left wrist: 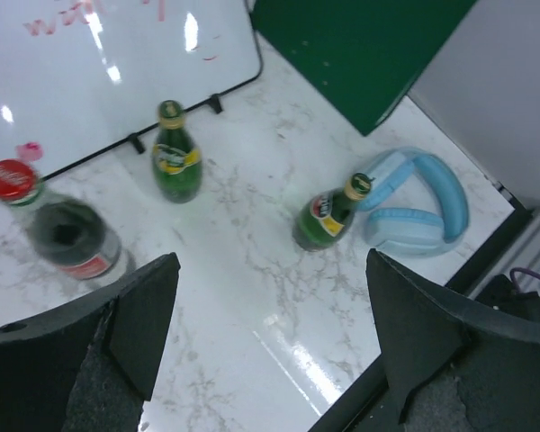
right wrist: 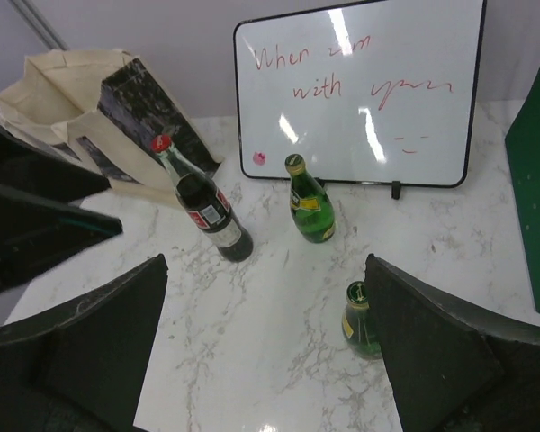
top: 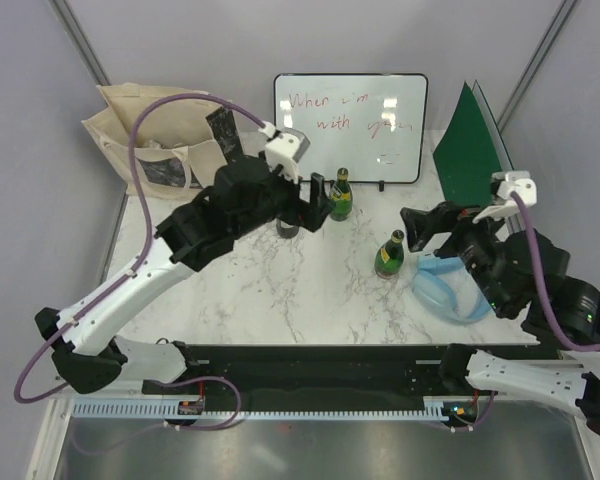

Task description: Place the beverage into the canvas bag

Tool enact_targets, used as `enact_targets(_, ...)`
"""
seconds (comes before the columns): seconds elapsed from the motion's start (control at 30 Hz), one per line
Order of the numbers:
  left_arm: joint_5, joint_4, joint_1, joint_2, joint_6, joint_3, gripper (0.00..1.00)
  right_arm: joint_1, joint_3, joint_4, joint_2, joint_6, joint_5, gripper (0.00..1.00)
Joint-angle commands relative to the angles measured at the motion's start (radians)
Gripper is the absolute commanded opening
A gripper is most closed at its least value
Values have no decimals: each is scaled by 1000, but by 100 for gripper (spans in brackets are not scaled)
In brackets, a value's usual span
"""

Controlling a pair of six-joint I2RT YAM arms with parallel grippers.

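Fingers apart high above the table, with the red-capped cola bottle (right wrist: 205,209) off to their left, the left gripper (left wrist: 270,306) should go on right and centre on the body of the green bottle by the headphones before closing, then lift it upright toward the canvas bag (top: 140,130) at the back-left corner.

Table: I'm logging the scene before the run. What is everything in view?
canvas bag: 1, beige, black print, far left corner
whiteboard: 1, white, red writing, far centre
folder: 1, dark green, far right
headphones: 1, light blue, right side
cola bottle: 1, dark, red cap, centre
far green bottle: 1, green, before whiteboard
near green bottle: 1, green, beside headphones
left gripper: 1, black, open, high above table
right gripper: 1, black, open, right side
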State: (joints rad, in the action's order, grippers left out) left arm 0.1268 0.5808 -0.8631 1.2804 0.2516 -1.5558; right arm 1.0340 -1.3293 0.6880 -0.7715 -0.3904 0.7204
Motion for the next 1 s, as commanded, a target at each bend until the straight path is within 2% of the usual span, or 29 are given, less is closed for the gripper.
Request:
enact_targets(0.0, 39, -208, -126, 80, -60, 115, 90, -2, -33, -10, 35, 21, 51, 98)
enact_targets(0.1, 94, -246, -146, 206, -28, 90, 88, -3, -31, -21, 43, 21, 57, 98)
enact_targets(0.43, 102, -398, -235, 512, -84, -1, 88, -2, -4, -45, 84, 48, 60, 98)
enact_targets(0.7, 77, -395, -235, 642, -68, -87, 86, -3, 27, -51, 124, 54, 60, 98)
enact_targets(0.97, 82, -369, -235, 743, -77, -187, 78, -2, 39, -51, 135, 58, 65, 98)
